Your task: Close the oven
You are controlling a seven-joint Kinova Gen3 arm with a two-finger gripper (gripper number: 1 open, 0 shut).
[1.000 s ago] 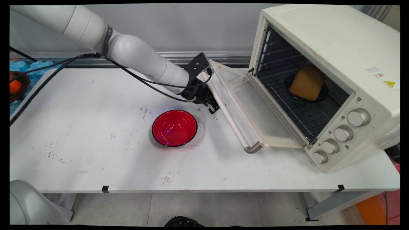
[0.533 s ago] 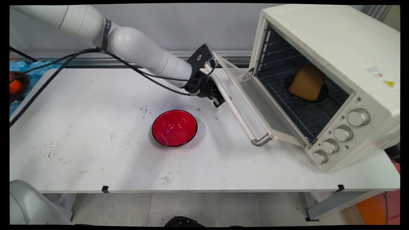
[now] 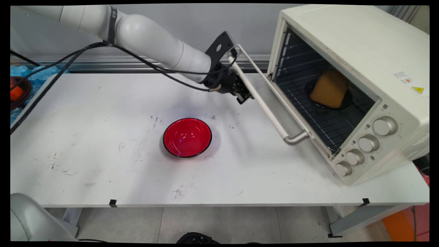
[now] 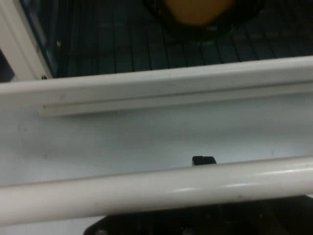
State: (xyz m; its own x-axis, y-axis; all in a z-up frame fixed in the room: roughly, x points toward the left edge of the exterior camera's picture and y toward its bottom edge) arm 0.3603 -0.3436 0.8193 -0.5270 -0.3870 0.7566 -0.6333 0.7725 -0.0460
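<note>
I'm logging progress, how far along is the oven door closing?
Partly done: the oven door stands about half raised, not shut. In hand: the gripper is at the door handle. Inside, the yellow block sits in a dark dish. Left: swinging the door fully against the oven.

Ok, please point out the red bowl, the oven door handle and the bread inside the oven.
Bowl [image 3: 187, 137], main view, middle of its red inside.
Handle [image 3: 264, 103], main view, middle of the white bar.
Bread [image 3: 329, 89], main view, middle of its tan face.

In the hand view the door handle [image 4: 156, 188] hides the gripper [image 4: 200, 215]; the dark dish [image 4: 205, 27] with its yellow lump [image 4: 198, 10] is cut off at the top edge.
</note>
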